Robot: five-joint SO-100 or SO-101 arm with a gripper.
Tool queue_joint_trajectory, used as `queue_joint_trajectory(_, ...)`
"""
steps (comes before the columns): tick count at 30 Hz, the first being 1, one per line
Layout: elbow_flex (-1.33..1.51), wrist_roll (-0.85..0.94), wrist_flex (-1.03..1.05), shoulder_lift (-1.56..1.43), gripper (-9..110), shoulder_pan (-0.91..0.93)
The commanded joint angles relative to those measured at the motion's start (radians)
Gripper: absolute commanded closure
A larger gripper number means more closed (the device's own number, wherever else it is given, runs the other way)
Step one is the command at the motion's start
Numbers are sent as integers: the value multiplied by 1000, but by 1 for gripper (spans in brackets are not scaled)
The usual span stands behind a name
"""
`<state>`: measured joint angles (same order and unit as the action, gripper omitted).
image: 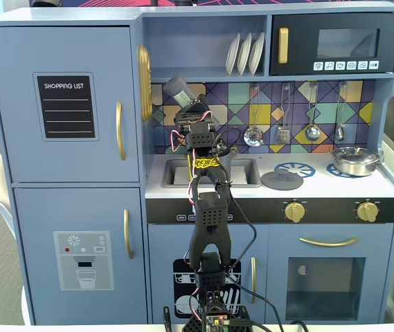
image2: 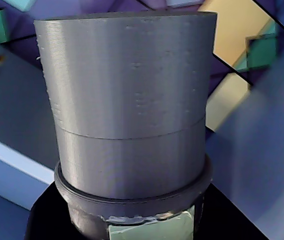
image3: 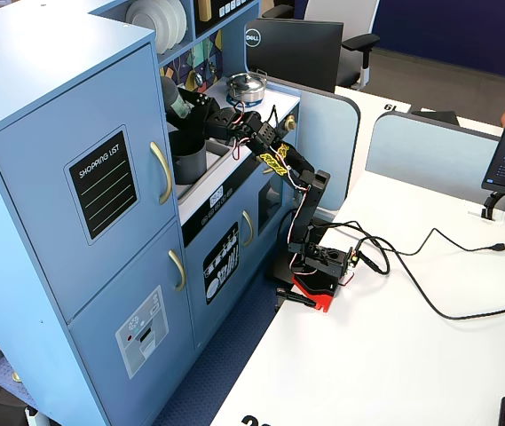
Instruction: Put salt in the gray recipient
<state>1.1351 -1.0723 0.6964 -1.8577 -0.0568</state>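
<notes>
1. In a fixed view facing the blue toy kitchen, the black arm reaches up over the sink. Its pincer [image: 186, 104] grips 1 tall slim gray cylinder salt shaker [image: 176, 89] with a pale green band, held tilted in the air before the coloured tile backsplash. The gray pot cannot be made out here; the arm hides that area. Counted: 1 flat gray round lid with a knob [image: 282, 180] on the tabletop [image: 321, 185], 1 shiny steel pan [image: 354, 160] at the right, 3 white plates [image: 245, 54] on the upper shelf, 4 silver utensils [image: 312, 130] hanging.

2. In the wrist view, the salt shaker [image2: 129, 120] fills the picture, gray ribbed body with the green band at the bottom edge. The fingers are dark shapes at the lower corners, closed around its base. No pot shows.

3. In a fixed view from the side, the pincer [image3: 184, 106] holds the shaker [image3: 173, 96] tilted directly above 1 matte gray straight-sided cylindrical pot [image3: 189, 161], which stands in the sink area. Shaker and pot appear apart.

4. Judged progress: picking up and carrying look done, with the shaker above the pot. Left, it seems: tipping further or lowering it into the pot. Whether any salt has gone in cannot be told.
</notes>
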Motion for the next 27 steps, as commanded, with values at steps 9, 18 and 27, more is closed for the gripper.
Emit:
queue_joint_trajectory(9,-225,-29,310,107,101,28)
queue_joint_trajectory(18,37,54,-147,9,101,0)
queue_joint_trajectory(27,-123,-12,247,141,101,43)
